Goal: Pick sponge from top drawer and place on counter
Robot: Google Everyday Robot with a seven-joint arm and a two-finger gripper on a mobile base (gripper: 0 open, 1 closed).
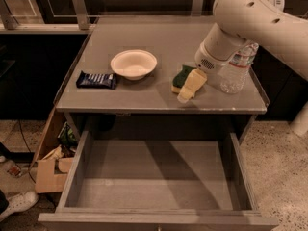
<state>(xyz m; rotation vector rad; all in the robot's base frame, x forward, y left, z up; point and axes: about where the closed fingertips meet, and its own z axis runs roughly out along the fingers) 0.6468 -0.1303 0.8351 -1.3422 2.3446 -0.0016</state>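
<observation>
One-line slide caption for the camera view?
The gripper at the sponge on the counter beside a water bottle; top drawer open below; bowl and snack wrapper also on top.

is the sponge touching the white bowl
Apart: the camera view shows bare counter between the sponge and the bowl. The gripper overlaps the sponge, away from the bowl.
</observation>
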